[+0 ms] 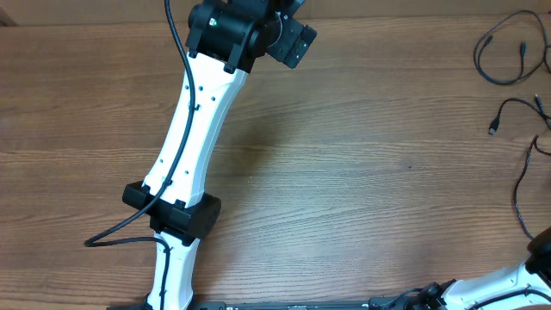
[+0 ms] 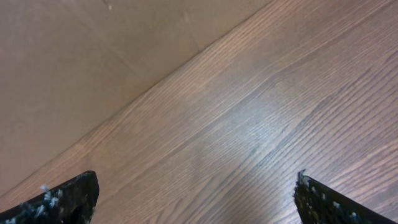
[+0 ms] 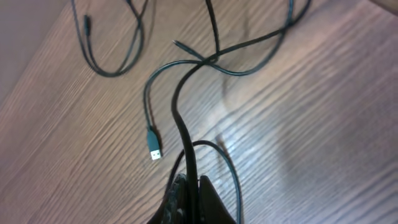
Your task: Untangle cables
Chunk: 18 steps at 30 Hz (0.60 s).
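Our left claw [image 2: 196, 198] hangs over the wood of the counter [image 1: 344, 172] near its far edge, fingers spread wide. Our right claw [image 3: 191, 198] is pinched tight on one of the cables [image 3: 180, 118], a black cord that runs up from its fingertips and crosses a thinner one. The cables lie at the counter's right side, well apart from the left claw, and a silver-tipped plug [image 3: 154, 149] rests just beside the held cord.

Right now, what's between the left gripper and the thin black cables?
Bare wooden table, in the overhead view, from left gripper to thin black cables.
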### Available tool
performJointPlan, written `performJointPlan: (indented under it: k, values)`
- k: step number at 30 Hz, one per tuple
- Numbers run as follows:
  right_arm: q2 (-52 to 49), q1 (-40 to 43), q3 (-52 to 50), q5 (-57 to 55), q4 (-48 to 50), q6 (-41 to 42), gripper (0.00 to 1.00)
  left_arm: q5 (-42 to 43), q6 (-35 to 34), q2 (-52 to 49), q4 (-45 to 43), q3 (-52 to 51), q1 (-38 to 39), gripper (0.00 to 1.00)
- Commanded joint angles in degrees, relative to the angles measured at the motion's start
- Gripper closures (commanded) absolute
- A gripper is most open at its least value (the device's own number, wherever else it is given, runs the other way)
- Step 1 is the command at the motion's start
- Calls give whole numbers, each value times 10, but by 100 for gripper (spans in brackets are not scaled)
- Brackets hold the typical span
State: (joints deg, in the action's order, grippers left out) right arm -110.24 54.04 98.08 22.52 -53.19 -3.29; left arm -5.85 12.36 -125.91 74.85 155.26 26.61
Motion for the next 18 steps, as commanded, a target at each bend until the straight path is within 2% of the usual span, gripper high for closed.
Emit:
performJointPlan:
  k: [1,7,13,18]
  values:
    - [5,29,-11,-25,20,15,96,-3,-8,23,11,6,0,0]
    - [5,91,-78,-38,87,36,96,-3,-5,23,16,6,0,0]
    - [3,108,-154,-47,160,35,96,-3,-3,23,-11,6,0,0]
    - [-3,108,-182,-133,192,42,96,-3,0,23,-14,6,0,0]
